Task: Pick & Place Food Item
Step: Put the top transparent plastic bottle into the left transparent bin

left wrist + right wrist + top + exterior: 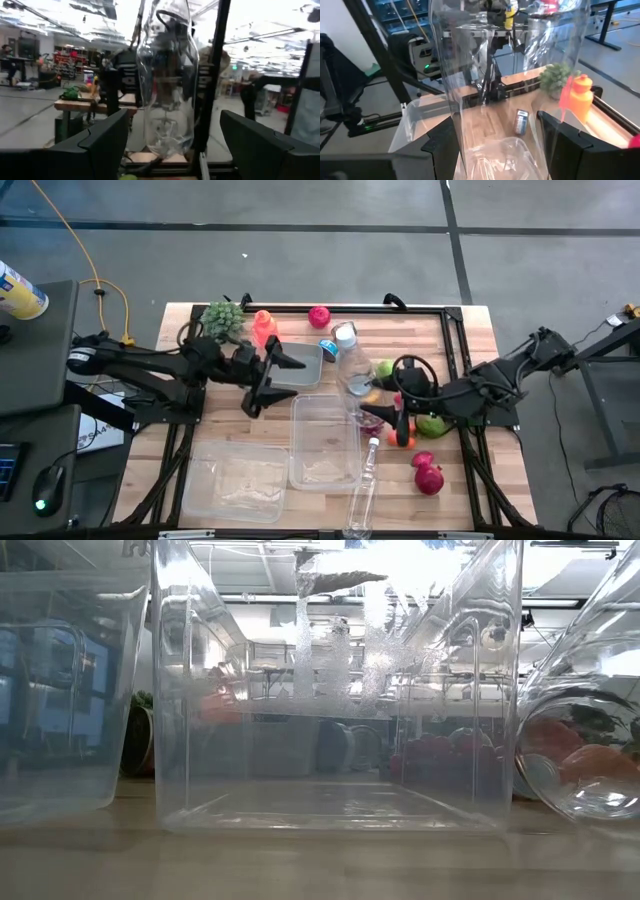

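A clear plastic bottle (352, 370) with a pale cap is held upright high above mid-table, and my right gripper (380, 418) reaches it from the right, shut on its lower part. My left gripper (285, 378) stands open just left of the bottle; in its wrist view the bottle (167, 85) is ahead of the spread fingers, apart from them. Items lie around: a green leafy piece (222, 318), an orange bottle (263, 326) and a red fruit (318, 315) at the far edge, a green pear (385, 368), a green apple (432, 424) and a red fruit (428, 476) at the right. My right gripper has the bottle's lower body (470, 145) between its two fingers (437, 147), one on each side. The fingers come nearly level from the table's right side and lie across the bottle. The bottle is upright with its cap up.
An open clear container (325, 442) sits mid-table with a second one (235, 480) left of it. A grey open container (300, 367) lies by my left gripper. Another clear bottle (364, 485) lies near the front edge. A small blue can (328, 346) lies by the grey container.
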### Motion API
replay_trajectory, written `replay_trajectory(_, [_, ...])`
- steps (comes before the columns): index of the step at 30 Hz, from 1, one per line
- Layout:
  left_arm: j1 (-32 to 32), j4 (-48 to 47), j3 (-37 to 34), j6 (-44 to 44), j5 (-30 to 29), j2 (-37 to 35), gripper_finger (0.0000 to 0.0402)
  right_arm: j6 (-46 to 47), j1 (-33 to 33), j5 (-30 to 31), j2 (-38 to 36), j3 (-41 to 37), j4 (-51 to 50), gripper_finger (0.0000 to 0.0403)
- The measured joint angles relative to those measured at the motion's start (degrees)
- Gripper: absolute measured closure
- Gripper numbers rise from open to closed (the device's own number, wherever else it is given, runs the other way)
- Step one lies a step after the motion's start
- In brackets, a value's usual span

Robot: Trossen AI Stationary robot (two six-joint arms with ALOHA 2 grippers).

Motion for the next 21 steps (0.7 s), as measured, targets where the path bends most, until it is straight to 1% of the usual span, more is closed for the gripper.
replay_trajectory(2, [-1.2, 0.1, 0.0, -3.8, 1.2, 0.4, 0.0098, 0.0, 0.8, 0.9, 0.0, 0.0, 0.0, 0.0186])
replay_trajectory(4, [-2.1, 0.1, 0.0, -8.8, 3.8, 0.7, 0.0098, 0.0, 1.7, 2.3, 0.0, 0.0, 0.0, 0.0186])
replay_trajectory(5, [-2.5, 0.1, 0.0, -10.0, 5.3, 0.8, 0.0098, 0.1, 2.1, 3.0, 0.0, 0.0, 0.0, 0.0186])
replay_trajectory(7, [-2.8, 0.1, 0.0, -10.9, 8.2, 0.8, 0.0098, 1.1, 2.9, 4.5, 0.0, 0.0, -0.1, 0.0186])
replay_trajectory(9, [-2.8, 0.2, 0.0, -11.1, 9.4, 0.7, 0.0098, 1.2, 3.6, 5.6, 0.0, 0.0, -0.3, 0.0186])
replay_trajectory(12, [-2.7, 0.2, 0.0, -13.4, 8.0, 0.6, 0.0098, 1.3, 4.1, 7.4, 0.0, 0.0, -0.7, 0.0186])
replay_trajectory(15, [-2.2, 0.7, 0.0, -17.9, 7.3, 0.5, 0.0098, 1.3, 4.6, 9.9, 0.0, 0.0, -1.1, 0.0185])
replay_trajectory(21, [-1.1, 2.5, 0.0, -20.5, 14.9, 0.5, 0.0098, 1.9, 4.7, 10.9, 0.0, 0.0, -1.3, 0.0185])
